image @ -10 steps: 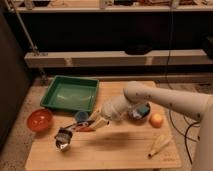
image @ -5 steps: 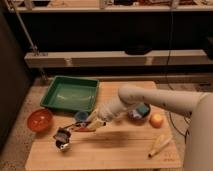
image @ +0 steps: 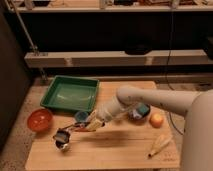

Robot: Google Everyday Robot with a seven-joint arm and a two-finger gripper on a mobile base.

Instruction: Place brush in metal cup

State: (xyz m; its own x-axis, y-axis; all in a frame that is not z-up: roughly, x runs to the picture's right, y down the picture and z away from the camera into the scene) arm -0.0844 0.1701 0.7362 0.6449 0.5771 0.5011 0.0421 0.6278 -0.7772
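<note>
The brush (image: 75, 129) hangs from my gripper (image: 89, 126), slanting down and to the left over the counter (image: 115, 152). I am clamped on its upper end, and its lower end reaches the metal cup (image: 62, 138), which stands near the counter's front left corner. Whether the tip is already inside the rim or only touching it I cannot tell.

My arm (image: 150, 100) reaches in from the right, low over the wood. Just behind the gripper sits a blue cup (image: 81, 116); behind that is the green tray (image: 71, 94), and an orange bowl (image: 40, 119) lies to the left of the cup. Off to the right are a dark bowl (image: 141, 111), an orange fruit (image: 157, 120) and a pale corn-like piece (image: 160, 145), all well apart from the work.

To do this step well, I judge I should bring the brush more upright over the mouth of the cup, lower it straight, and let go only once the end is well inside. The cup looks light, so a sideways push could tip it.
</note>
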